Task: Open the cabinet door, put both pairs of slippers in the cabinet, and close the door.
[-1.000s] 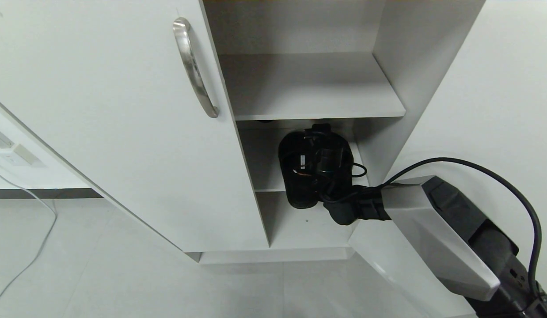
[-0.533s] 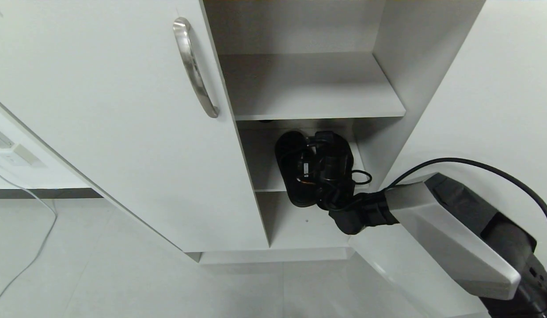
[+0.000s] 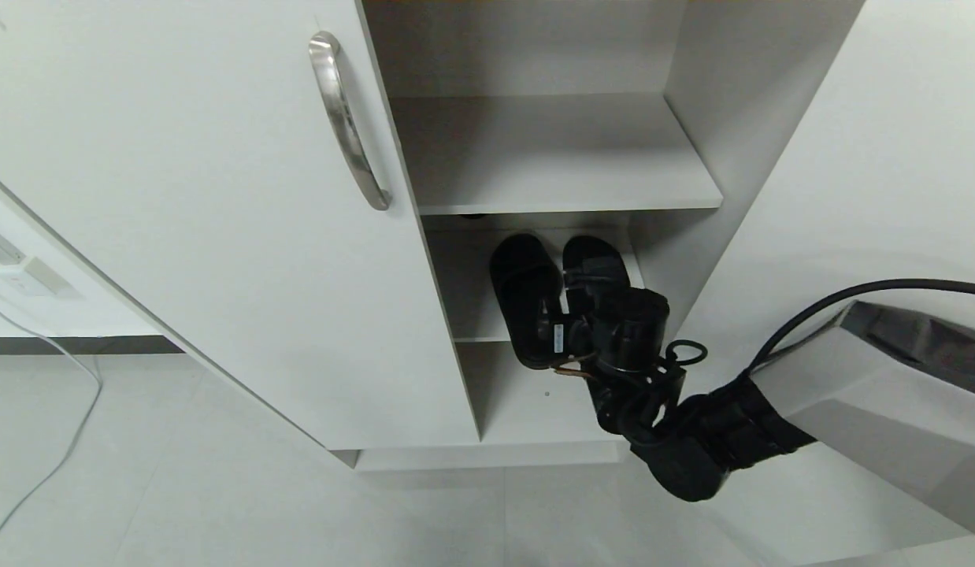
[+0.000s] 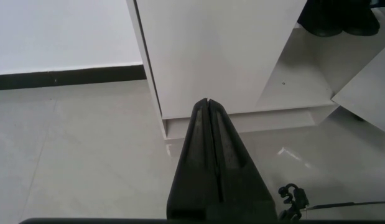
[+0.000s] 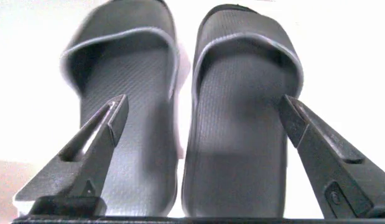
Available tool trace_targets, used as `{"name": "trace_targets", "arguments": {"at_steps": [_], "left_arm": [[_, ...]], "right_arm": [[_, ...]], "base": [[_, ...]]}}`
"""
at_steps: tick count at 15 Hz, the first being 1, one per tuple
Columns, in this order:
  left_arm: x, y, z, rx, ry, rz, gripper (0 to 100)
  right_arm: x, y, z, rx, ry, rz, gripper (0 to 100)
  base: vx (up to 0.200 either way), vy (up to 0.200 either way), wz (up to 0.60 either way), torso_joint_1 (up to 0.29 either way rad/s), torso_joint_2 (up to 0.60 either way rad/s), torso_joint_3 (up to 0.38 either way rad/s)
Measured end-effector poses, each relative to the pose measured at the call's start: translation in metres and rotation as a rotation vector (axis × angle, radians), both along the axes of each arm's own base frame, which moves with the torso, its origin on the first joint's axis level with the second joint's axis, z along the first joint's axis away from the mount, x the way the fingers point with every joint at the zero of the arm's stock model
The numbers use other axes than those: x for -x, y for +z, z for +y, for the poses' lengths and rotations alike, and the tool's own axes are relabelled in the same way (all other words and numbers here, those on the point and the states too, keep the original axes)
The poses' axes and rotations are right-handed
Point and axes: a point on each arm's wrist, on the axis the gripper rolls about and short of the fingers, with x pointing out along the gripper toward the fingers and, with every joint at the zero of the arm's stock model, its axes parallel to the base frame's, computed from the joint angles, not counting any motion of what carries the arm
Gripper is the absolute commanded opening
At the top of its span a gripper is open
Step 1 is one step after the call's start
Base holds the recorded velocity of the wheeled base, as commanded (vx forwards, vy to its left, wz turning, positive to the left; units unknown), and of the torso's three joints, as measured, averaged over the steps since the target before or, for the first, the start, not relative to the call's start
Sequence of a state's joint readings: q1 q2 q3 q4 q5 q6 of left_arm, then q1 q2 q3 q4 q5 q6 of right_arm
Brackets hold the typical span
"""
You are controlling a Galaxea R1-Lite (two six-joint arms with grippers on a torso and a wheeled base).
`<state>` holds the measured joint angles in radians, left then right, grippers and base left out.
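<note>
Slippers (one black pair) are set on the middle shelf of the cabinet, at 11 o'clock from the right end effector, fingers spread apart; the left end effector is pressed together. The second pair and closing the door are judged outstanding
</note>
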<state>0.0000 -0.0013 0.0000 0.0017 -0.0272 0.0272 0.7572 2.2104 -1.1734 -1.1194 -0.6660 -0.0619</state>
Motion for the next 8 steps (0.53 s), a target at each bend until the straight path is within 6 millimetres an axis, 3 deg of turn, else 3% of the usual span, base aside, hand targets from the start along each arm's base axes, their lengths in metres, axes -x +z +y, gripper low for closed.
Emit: {"name": "trace_targets", "arguments": {"at_steps": [1, 4, 8], "left_arm": [[0.000, 0.000, 0.000, 0.000, 0.000, 0.000, 0], [0.000, 0.000, 0.000, 0.001, 0.000, 0.000, 0], [0.000, 0.000, 0.000, 0.001, 0.000, 0.000, 0]], "right_arm": [[0.013, 0.003, -0.004, -0.009, 0.016, -0.010, 100], [0.041, 0.011, -0.004, -0.020, 0.065, -0.022, 100], [0.050, 0.014, -0.002, -0.020, 0.083, -0.021, 100]], "base": [[0.000, 0.000, 0.00, 0.000, 0.00, 0.000], [-0.200, 0.000, 0.00, 0.002, 0.00, 0.001], [-0.200, 0.000, 0.00, 0.002, 0.00, 0.002]]}}
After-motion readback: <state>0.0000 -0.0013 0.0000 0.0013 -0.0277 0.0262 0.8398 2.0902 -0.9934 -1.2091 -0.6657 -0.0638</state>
